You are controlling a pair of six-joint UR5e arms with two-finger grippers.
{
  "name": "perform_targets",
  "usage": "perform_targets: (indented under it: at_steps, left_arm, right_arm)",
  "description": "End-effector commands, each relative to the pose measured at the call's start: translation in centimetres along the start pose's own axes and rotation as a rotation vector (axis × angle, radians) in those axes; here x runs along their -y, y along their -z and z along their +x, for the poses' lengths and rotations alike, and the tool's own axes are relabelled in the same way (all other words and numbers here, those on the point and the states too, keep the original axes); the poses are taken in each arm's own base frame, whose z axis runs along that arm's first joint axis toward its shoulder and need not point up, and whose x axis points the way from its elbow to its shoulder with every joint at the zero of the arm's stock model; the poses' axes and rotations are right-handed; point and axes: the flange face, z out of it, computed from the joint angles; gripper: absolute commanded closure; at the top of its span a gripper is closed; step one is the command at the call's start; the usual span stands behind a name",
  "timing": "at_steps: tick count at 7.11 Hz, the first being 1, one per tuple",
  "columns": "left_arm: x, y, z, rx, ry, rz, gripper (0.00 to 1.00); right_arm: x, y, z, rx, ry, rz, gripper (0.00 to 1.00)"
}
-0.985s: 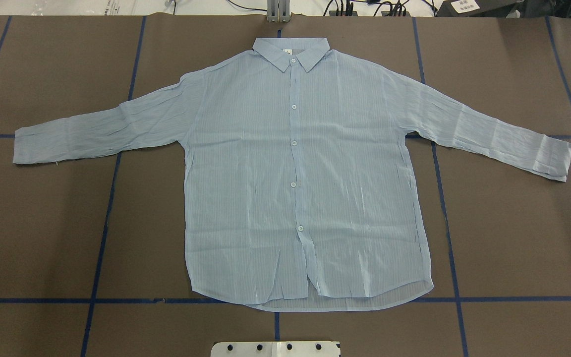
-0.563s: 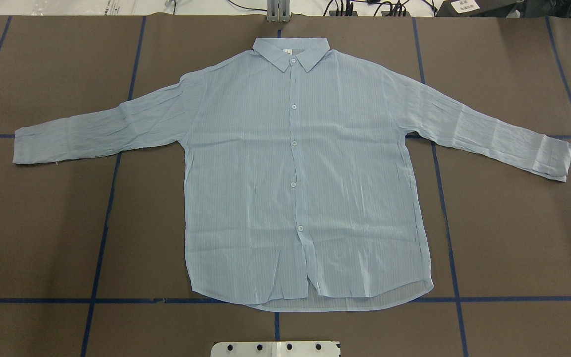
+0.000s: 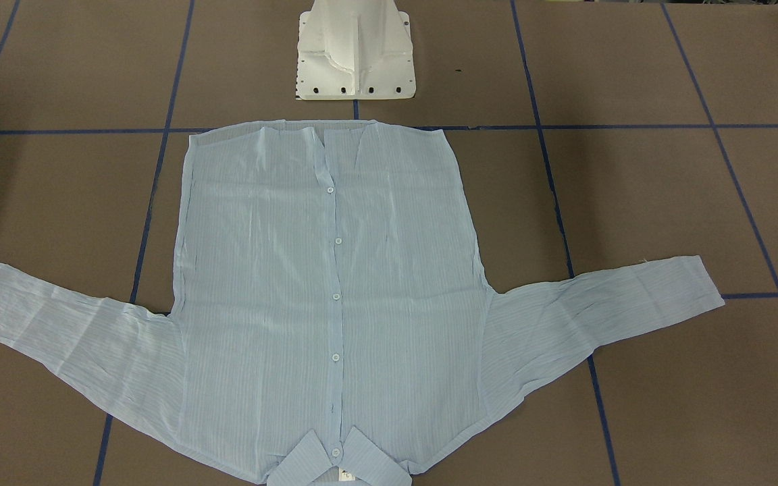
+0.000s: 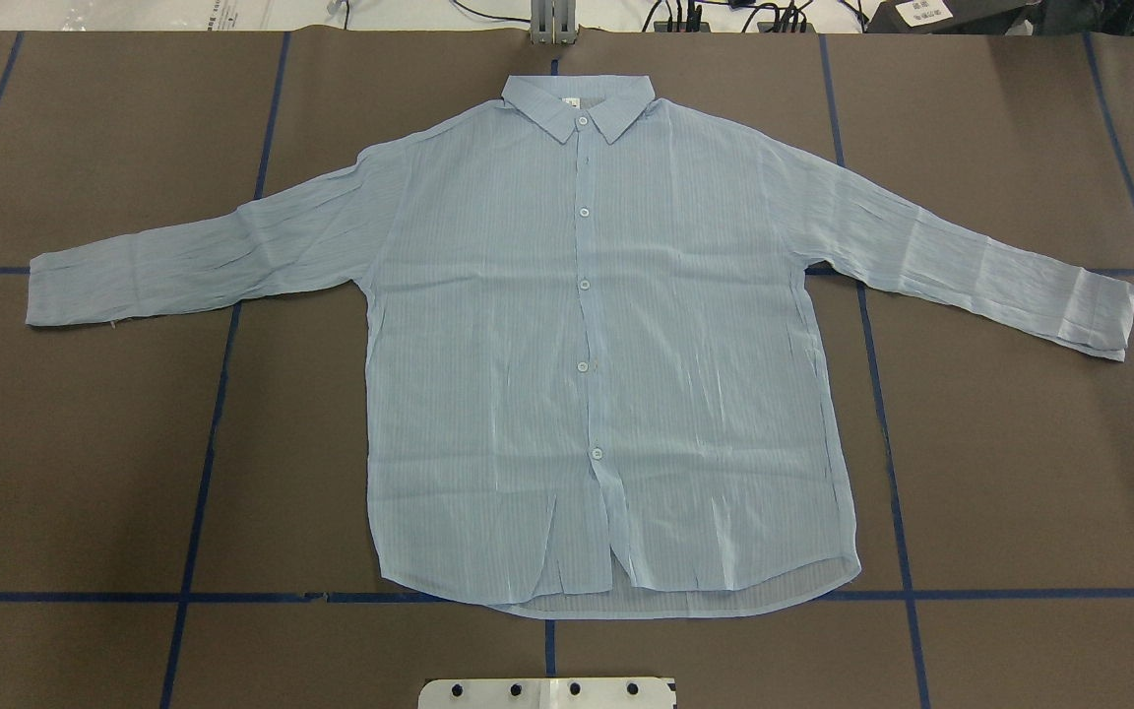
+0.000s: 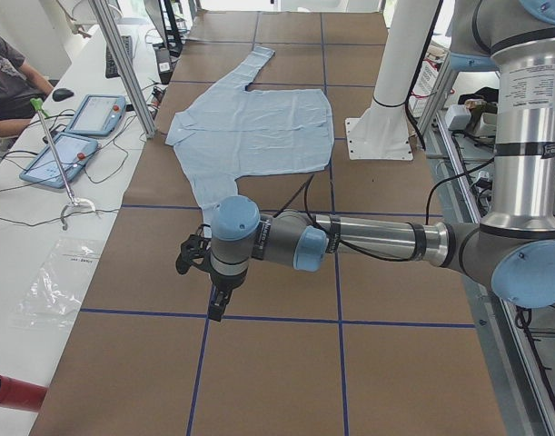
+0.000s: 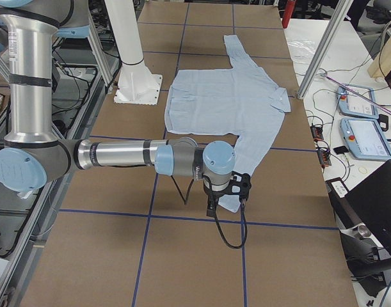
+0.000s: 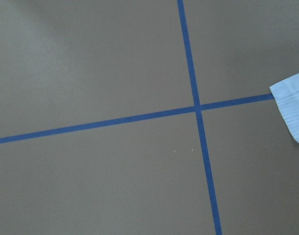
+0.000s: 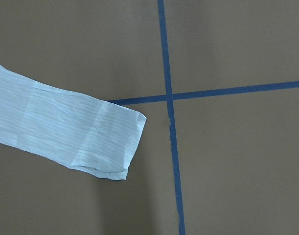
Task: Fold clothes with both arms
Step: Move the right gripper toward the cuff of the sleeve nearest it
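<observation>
Although a second has gone by, nothing on the brown bench [image 4: 85, 443] has shifted in the overhead view. The pale-blue striped shirt [image 4: 488, 345] lies exactly as it did, spread flat, buttoned and front up. Its hem is just short of the white pedestal [image 3: 355, 54] and its collar [image 4: 577, 103] is at the end farthest from the pedestal. Both sleeves run out to either side of the pedestal (no fold is started anywhere).

The left arm [image 5: 368, 241] reaches out low, well to the pedestal's left, near the sleeve end on that side. The right arm [image 6: 118, 153] mirrors it, well to the pedestal's right. The left claw [image 5: 218, 304] and right claw [image 6: 212, 210] each hang pointing down. Only the side views show them, so I cannot tell whether either is apart or together, and neither looks to hold any cloth.

In the wrist views the left cuff [image 7: 292, 105] sits just at the frame's edge and the right cuff [image 8: 115, 142] well inside it. I judge the task to be at its very start, with a first pick at the cuffs likely.
</observation>
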Motion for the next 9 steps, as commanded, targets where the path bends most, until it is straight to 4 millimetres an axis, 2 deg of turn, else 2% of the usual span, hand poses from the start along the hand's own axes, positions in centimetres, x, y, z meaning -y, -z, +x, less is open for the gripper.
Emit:
perform_targets:
  at_steps: [1,3,4,5,6,8,9]
  left_arm:
    - [0.2,0.0,0.2,0.000,-0.029,0.032,0.00]
    - [2.2,3.0,2.6,0.007,-0.103,0.121,0.00]
    - [2.3,3.1,2.7,-0.004,-0.107,0.123,0.00]
    - [1.6,1.9,2.6,-0.096,-0.076,0.092,0.00]
    - [1.4,1.6,2.7,-0.131,-0.069,0.087,0.00]
    - [1.5,1.5,2.6,-0.129,-0.071,0.089,0.00]
    - [1.6,1.6,2.7,-0.131,-0.074,0.091,0.00]
  right_arm:
    - [1.2,-5.1,-3.0,0.014,0.059,0.023,0.00]
    - [0.8,-8.8,-2.6,0.011,0.063,0.014,0.00]
    - [0.5,-10.1,-2.1,0.023,0.115,0.040,0.00]
    - [-0.6,-12.6,0.1,0.038,0.158,0.060,0.00]
    - [-0.7,-14.7,-0.2,0.050,0.172,0.061,0.00]
    - [-0.1,-16.9,-2.8,0.001,0.155,0.058,0.00]
    - [0.3,-17.4,-3.3,-0.024,0.168,0.066,0.00]
